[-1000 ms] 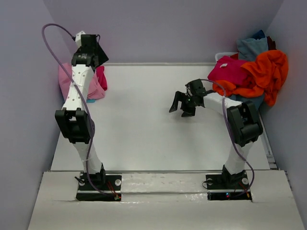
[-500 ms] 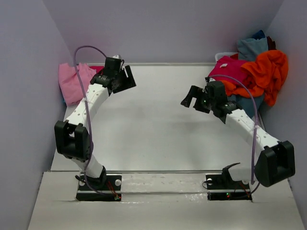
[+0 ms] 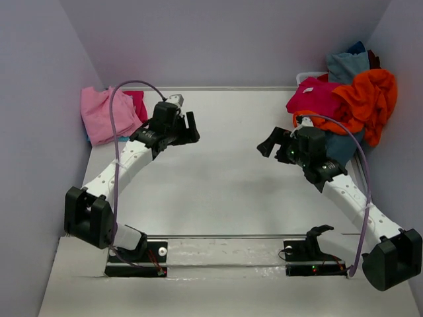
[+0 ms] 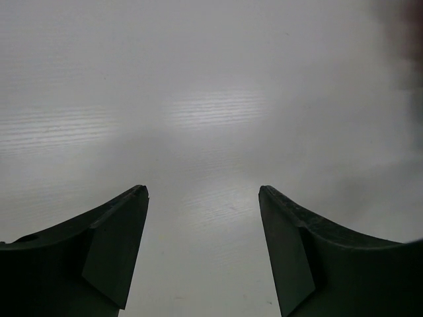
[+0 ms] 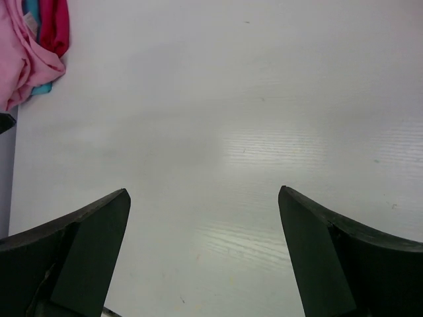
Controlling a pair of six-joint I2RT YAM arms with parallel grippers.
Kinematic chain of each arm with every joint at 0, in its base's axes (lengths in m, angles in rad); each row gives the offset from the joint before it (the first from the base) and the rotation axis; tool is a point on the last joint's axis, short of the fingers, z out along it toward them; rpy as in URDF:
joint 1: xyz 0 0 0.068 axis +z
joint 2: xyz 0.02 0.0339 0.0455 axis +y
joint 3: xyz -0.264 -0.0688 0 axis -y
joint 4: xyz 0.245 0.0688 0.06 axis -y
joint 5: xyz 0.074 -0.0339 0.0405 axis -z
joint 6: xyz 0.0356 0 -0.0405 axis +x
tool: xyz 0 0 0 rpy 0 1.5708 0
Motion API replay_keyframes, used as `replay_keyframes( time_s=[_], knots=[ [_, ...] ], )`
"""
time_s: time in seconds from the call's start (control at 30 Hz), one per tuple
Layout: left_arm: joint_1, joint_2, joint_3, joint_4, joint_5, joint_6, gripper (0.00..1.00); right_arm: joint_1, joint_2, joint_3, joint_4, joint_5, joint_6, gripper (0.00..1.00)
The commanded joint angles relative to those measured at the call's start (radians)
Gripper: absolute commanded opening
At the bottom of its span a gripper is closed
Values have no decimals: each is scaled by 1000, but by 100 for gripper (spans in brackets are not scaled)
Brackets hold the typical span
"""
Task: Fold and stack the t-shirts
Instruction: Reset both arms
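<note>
Left end effector, swung inward since before, and right end effector (image 5: pixel 204 191) gape empty; turquoise t-shirt (image 5: pixel 41 88) mostly hidden.

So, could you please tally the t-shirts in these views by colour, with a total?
light pink t-shirt: 1
turquoise t-shirt: 1, mostly hidden
magenta t-shirts: 2, one on each side
orange t-shirt: 1
grey-blue t-shirt: 1
navy t-shirt: 1
dark maroon t-shirt: 1
Total: at least 8 that can be told apart

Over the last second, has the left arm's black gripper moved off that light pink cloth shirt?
Yes. The left gripper swung rightward and nearer, from above the light pink shirt to above the bare white table.
</note>
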Motion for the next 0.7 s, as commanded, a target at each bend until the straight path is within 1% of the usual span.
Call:
replay_keyframes(
  time_s=[0.0,0.17,0.23,0.57,0.67],
  knots=[
    [-65,19,64,-39,-24,98,80,2,8,-4,71,32,-26,100],
    [-85,6,49,-19,53,91,81,2,28,-9,74,26,-34,100],
    [-108,6,43,-10,57,75,81,2,25,-2,65,31,-37,100],
    [-117,10,14,48,79,17,81,2,13,30,27,14,-74,100],
    [-135,13,15,59,90,8,81,2,17,41,7,23,-80,100]
  ],
)
